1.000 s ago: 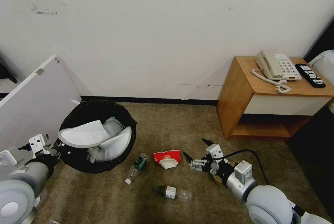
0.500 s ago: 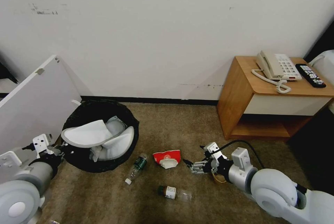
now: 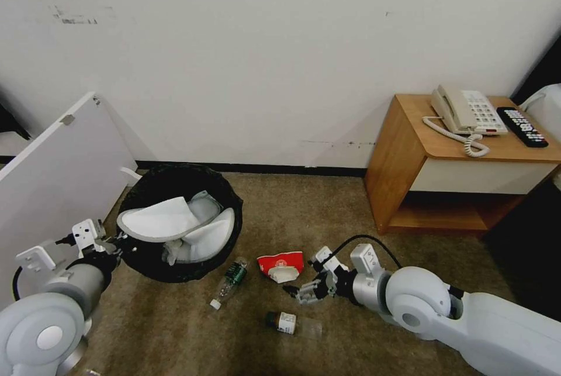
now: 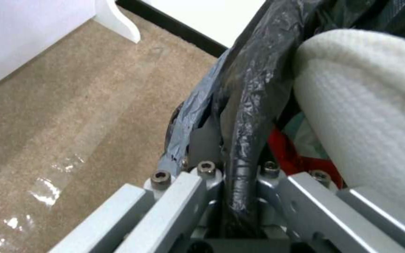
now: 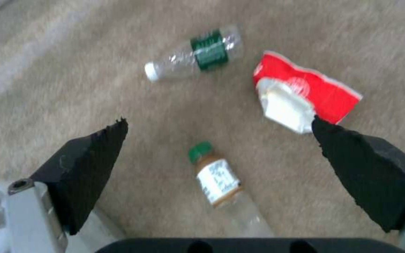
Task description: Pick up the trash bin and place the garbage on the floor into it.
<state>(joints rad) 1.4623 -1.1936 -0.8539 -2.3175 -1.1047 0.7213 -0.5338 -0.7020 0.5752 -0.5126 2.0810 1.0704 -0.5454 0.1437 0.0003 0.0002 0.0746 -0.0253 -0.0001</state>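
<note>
Scuffed white wall (image 3: 280, 54) with black baseboard (image 3: 251, 168), beige carpet (image 3: 292, 206), wooden nightstand (image 3: 421, 171) at right, white panel (image 3: 52, 171) leaning at left

The left gripper (image 3: 120, 242) clamped the rim of the trash bin (image 3: 181, 221), which held white slippers (image 3: 158, 219). The right gripper (image 3: 296, 293) hovered low, fingers apart, between a crushed red cup (image 3: 281, 264) and a brown-labelled bottle (image 3: 293, 324). A green-labelled bottle (image 3: 228, 282) lay on the carpet (image 3: 292, 212).

No legible text on labels, phone, remote.
</note>
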